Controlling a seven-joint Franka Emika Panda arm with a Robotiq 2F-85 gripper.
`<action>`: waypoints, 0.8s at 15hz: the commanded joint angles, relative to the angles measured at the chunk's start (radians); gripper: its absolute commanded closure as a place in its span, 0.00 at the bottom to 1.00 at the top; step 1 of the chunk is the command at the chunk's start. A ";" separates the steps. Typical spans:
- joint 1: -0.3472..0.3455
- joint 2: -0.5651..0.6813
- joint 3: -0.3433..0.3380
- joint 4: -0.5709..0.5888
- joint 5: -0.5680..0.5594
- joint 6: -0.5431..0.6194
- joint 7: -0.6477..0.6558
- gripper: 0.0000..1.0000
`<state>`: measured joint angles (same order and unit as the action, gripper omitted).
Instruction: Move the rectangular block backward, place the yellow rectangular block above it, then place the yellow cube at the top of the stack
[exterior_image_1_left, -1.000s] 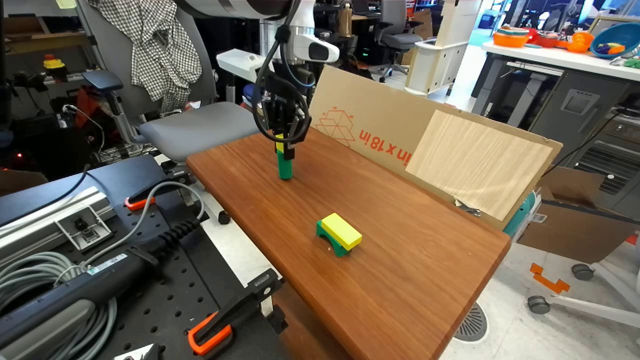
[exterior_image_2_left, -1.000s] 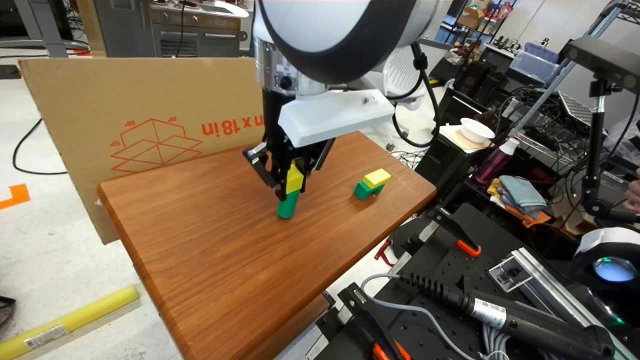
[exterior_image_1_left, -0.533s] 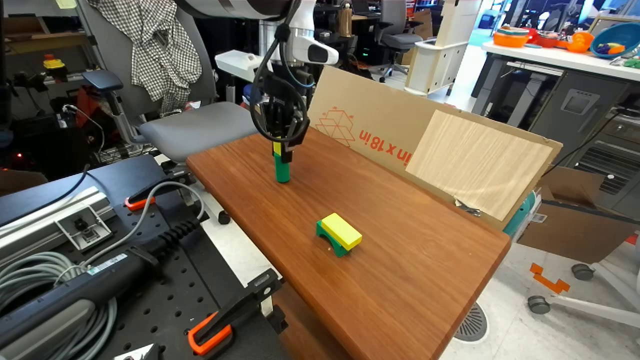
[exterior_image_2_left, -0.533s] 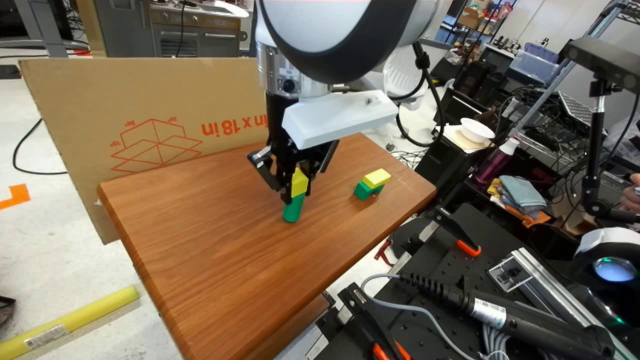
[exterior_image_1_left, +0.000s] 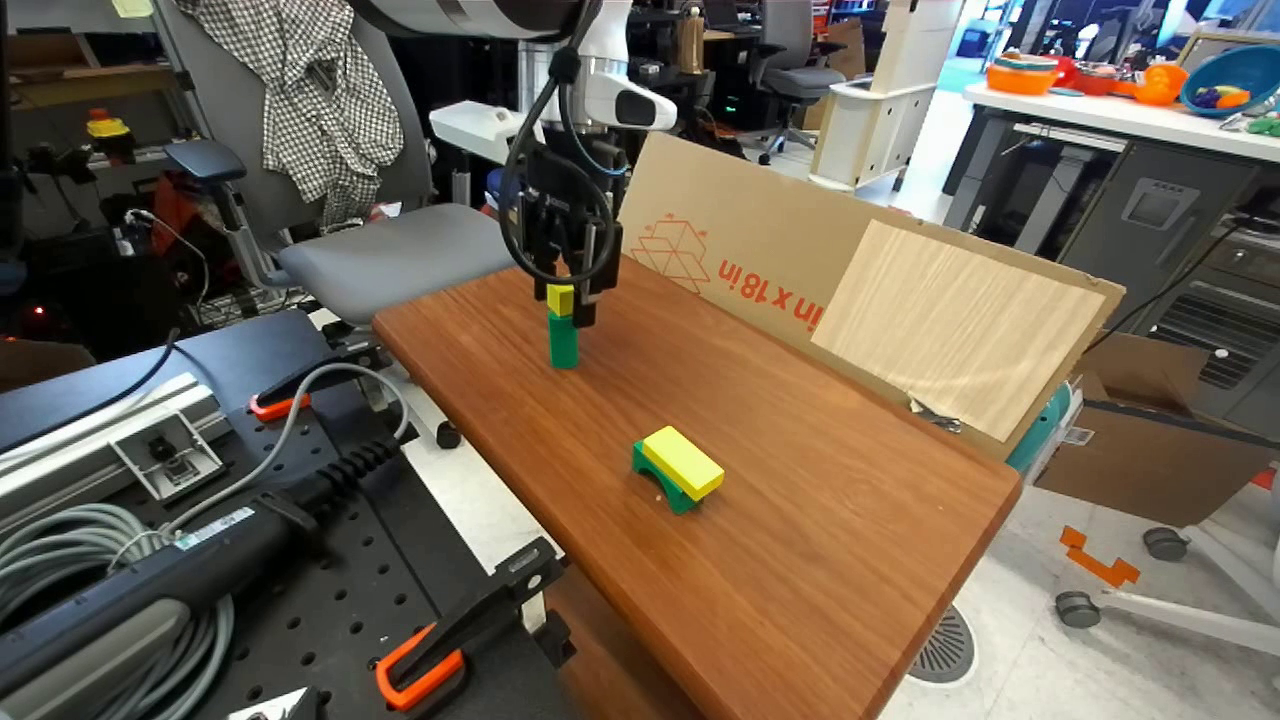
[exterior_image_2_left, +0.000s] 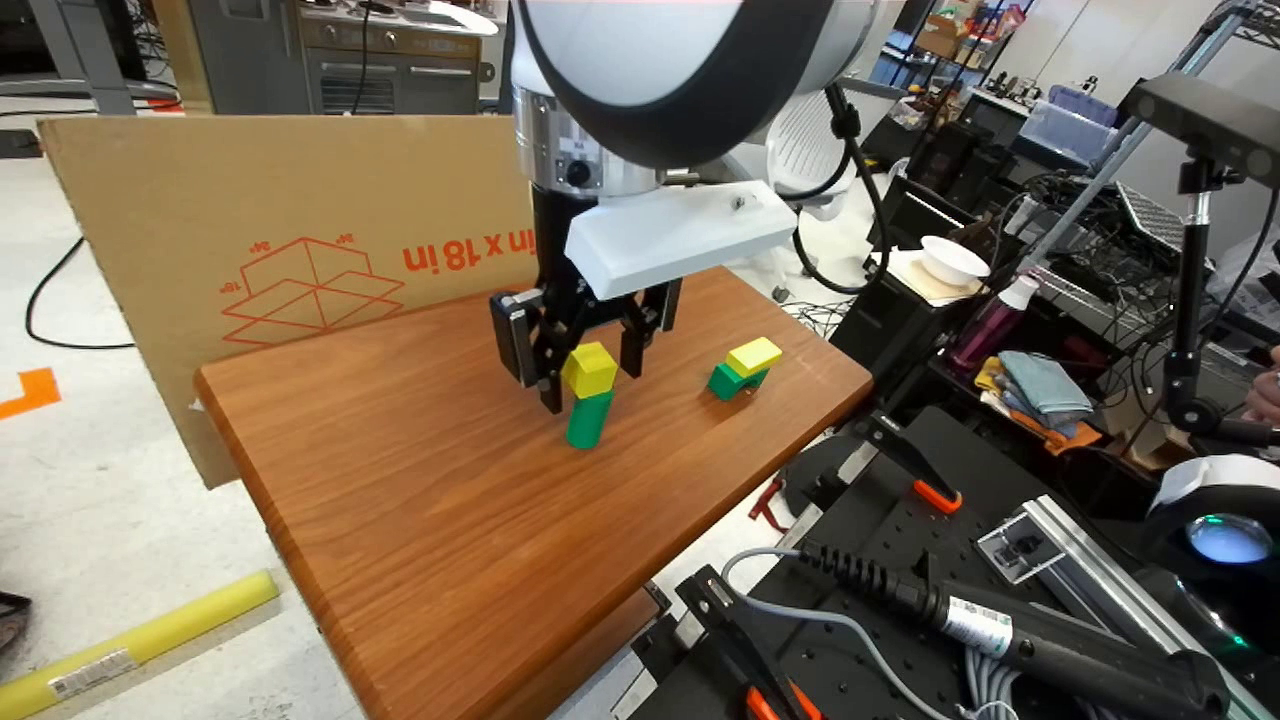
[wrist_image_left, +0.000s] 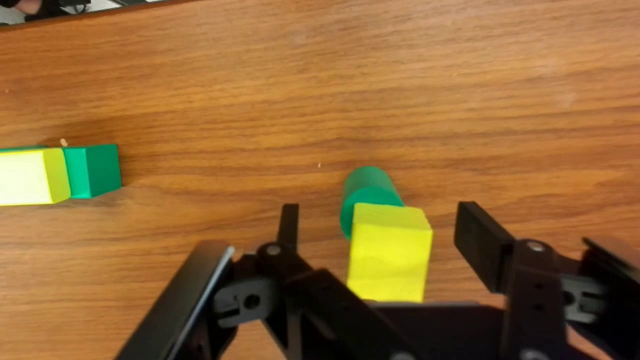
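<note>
The yellow cube (wrist_image_left: 390, 255) sits on top of an upright green cylinder (wrist_image_left: 368, 187), a little off its centre in the wrist view. My gripper (exterior_image_2_left: 592, 385) stands open around the cube, with a gap on both sides, as the wrist view shows. Apart from this pair, the yellow rectangular block (exterior_image_1_left: 683, 462) lies flat on the green rectangular block (exterior_image_1_left: 684, 503), which has an arched underside. Both exterior views show that stack, and the wrist view has part of it at its left edge. The cube's rear part is hidden by the gripper in the wrist view.
Everything stands on a wooden table (exterior_image_1_left: 800, 560). A cardboard sheet (exterior_image_2_left: 300, 200) rises along one long side. Beyond the opposite edge lies a black perforated bench (exterior_image_1_left: 330, 620) with clamps and cables. A grey chair (exterior_image_1_left: 400, 260) is close to the table's end.
The jaws have opened and let go of the yellow cube. Before that, cube and green cylinder shifted slightly together with the gripper. The other stack has stayed still.
</note>
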<state>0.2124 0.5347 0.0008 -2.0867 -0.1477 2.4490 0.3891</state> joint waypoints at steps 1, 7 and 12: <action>0.017 0.006 -0.016 0.017 -0.004 -0.022 0.000 0.00; 0.024 -0.003 -0.016 0.017 -0.007 -0.023 0.007 0.00; 0.033 -0.010 -0.016 0.019 -0.011 -0.015 0.010 0.40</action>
<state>0.2222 0.5345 0.0003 -2.0772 -0.1488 2.4491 0.3891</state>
